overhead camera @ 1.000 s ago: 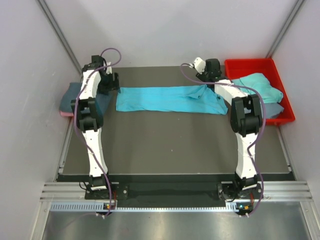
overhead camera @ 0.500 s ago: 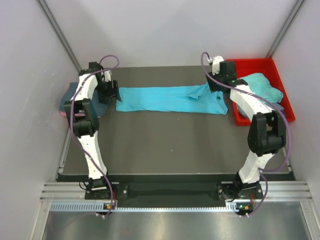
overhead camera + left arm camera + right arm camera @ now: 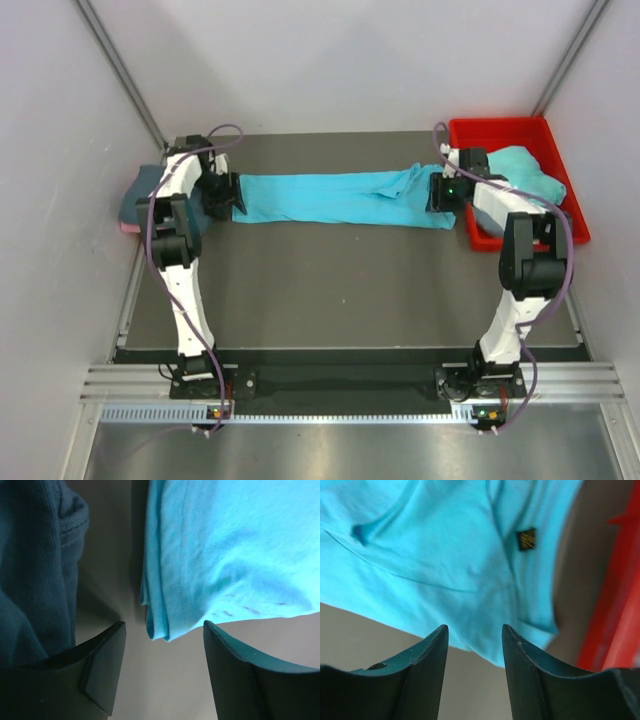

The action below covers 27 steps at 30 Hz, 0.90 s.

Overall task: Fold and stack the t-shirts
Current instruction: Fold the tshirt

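Note:
A turquoise t-shirt (image 3: pixel 335 197) lies folded into a long strip across the far part of the table. My left gripper (image 3: pixel 228 196) is open at its left end; the left wrist view shows the folded corner (image 3: pixel 165 625) just beyond the open jaws. My right gripper (image 3: pixel 438 194) is open at its right end, above the collar end with the black label (image 3: pixel 525 538). A slate blue-grey shirt (image 3: pixel 150 190) lies folded at the far left on a pink one (image 3: pixel 129 228). More shirts, turquoise (image 3: pixel 525 172) over blue-grey, sit in the bin.
A red plastic bin (image 3: pixel 500 132) stands at the far right corner; its red wall shows in the right wrist view (image 3: pixel 612 605). The dark table (image 3: pixel 340 290) stretches toward the arm bases. White walls close in on three sides.
Both arms have swung down and toward the near side at the ends of the turquoise strip. The strip looks unchanged. The right arm moved right, toward the bin.

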Each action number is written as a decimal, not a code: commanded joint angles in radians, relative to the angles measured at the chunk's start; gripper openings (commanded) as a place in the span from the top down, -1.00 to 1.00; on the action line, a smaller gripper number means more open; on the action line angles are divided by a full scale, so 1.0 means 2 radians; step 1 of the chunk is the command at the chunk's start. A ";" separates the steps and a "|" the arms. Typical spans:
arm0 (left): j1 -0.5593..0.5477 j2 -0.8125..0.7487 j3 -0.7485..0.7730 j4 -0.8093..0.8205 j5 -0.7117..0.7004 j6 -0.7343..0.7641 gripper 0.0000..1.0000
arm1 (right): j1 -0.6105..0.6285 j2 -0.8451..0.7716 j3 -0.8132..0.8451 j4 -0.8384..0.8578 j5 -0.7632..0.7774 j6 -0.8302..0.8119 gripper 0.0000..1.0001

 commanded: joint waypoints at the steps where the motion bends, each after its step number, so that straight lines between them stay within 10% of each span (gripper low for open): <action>1: -0.003 0.005 0.007 0.001 -0.007 -0.001 -0.34 | 0.013 0.023 0.044 0.032 -0.064 0.032 0.07; 16: -0.009 0.019 0.004 0.001 -0.010 -0.001 0.61 | 0.062 0.094 0.124 0.052 -0.105 0.063 0.09; 27: -0.012 0.015 0.008 0.002 -0.008 -0.001 0.73 | 0.084 0.150 0.181 0.051 -0.102 0.076 0.11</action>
